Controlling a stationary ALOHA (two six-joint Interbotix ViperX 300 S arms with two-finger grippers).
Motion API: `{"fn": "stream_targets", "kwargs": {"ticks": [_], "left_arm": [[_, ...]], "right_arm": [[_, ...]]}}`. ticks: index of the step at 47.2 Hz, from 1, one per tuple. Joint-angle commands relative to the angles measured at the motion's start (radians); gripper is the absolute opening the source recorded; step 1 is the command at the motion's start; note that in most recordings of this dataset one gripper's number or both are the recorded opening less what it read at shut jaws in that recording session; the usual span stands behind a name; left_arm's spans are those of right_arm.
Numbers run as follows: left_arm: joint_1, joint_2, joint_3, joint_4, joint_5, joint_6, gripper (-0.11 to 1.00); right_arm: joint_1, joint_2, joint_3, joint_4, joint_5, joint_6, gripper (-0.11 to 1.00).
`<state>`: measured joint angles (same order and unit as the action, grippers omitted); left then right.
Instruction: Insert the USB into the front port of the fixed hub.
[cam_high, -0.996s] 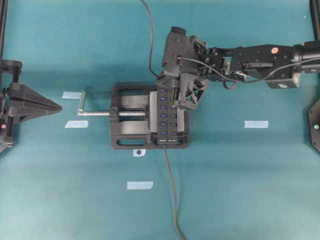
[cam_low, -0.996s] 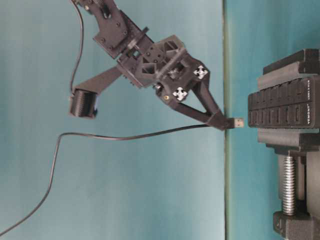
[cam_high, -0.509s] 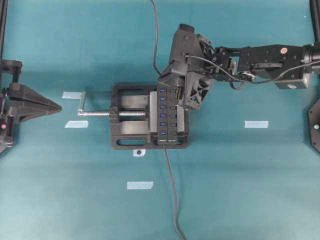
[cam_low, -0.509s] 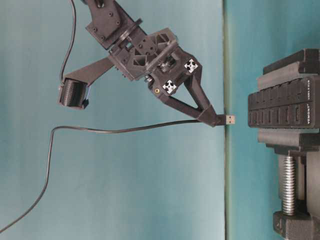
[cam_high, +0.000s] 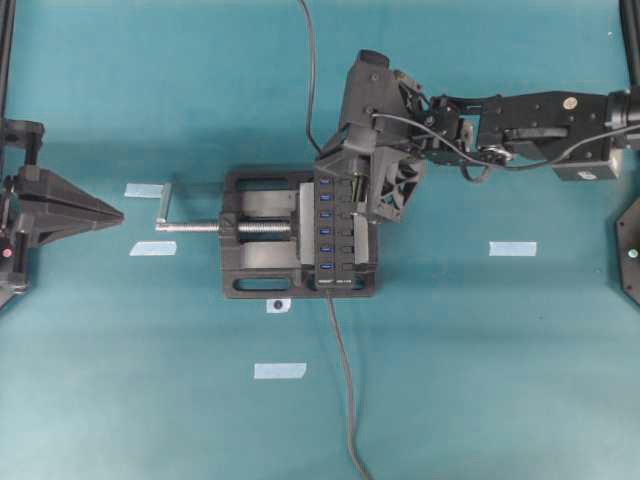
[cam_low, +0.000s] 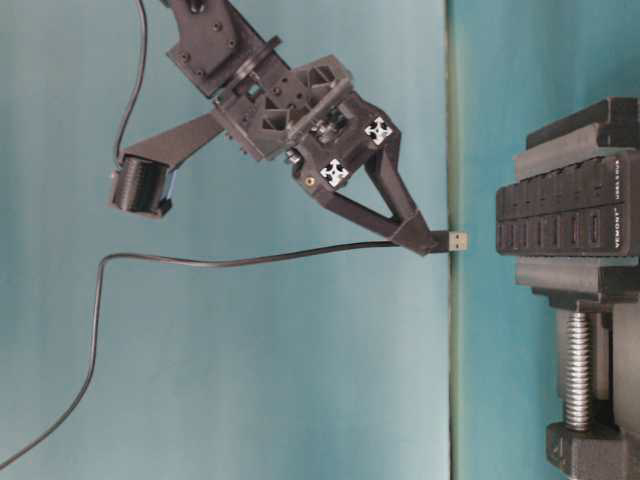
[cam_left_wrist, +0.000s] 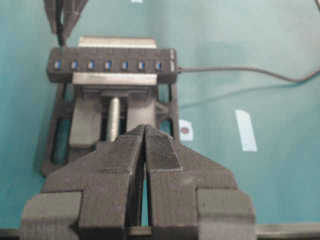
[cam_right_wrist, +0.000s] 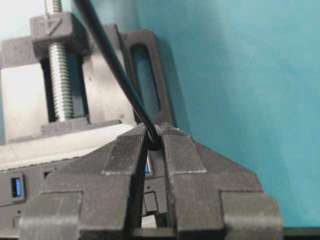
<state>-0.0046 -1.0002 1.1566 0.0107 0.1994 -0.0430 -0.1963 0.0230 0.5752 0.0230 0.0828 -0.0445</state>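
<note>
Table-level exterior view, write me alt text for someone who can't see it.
The right gripper holds the USB by its plug, the metal tip pointing at the fixed hub with a gap still between them. The hub sits clamped in a black vise, and the thin dark cable trails away from the fingers against the teal background.
</note>
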Motion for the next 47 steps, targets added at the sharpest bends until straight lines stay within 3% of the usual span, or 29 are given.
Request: {"fn": "stream_targets", "kwargs": {"ticks": [1, 32, 47], "left_arm": [[-0.002, 0.003, -0.011, 0.002, -0.005, -0.002, 0.0], [-0.002, 0.002, -0.009, 0.002, -0.005, -0.003, 0.0], [-0.002, 0.003, -0.009, 0.002, -0.005, -0.006, 0.0]], "right_arm": [[0.008, -0.04, -0.009, 0.002, -0.008, 0.011, 0.06], [0.072, -0.081, 0.012, 0.002, 0.0, 0.015, 0.06], [0.109, -0.087, 0.029, 0.003, -0.008, 0.066, 0.06]]}}
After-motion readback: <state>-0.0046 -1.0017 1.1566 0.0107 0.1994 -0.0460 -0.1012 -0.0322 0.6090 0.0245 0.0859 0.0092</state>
